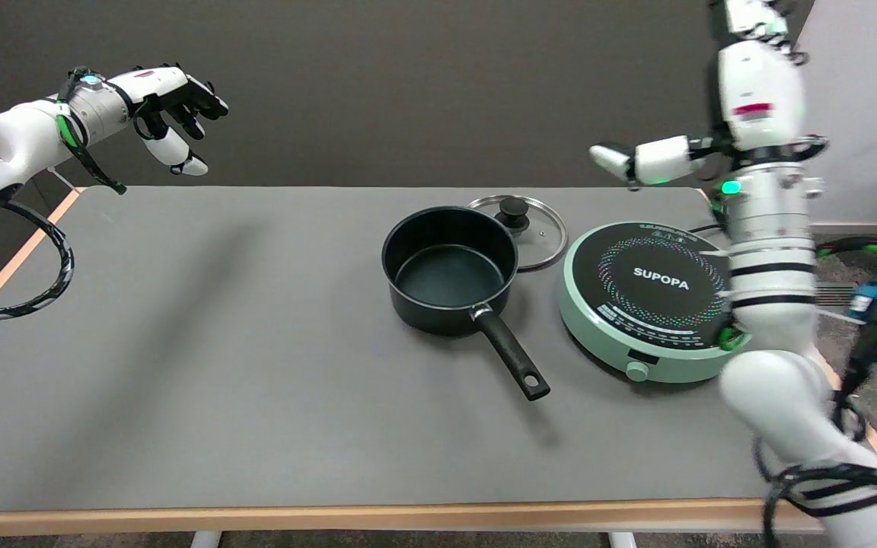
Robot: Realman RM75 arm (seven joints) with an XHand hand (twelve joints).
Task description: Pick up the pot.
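Black pot (450, 270) sits upright on the counter (180, 365) — handle toward the near right — while the right hand (751, 99) hangs high, fingers open.

One view only, the head camera, and it sits high above the near side of the grey table (180, 380), looking down and across toward a dark wall. The near wooden edge runs along the bottom; the far edge cuts straight across the upper third. It stands well back, so nearly the whole tabletop fits. The right arm (770, 251) rises close to the lens at four o'clock, large and partly blurred. At centre frame sits the pot (450, 270), with the green induction cooker (648, 301) toward three o'clock.
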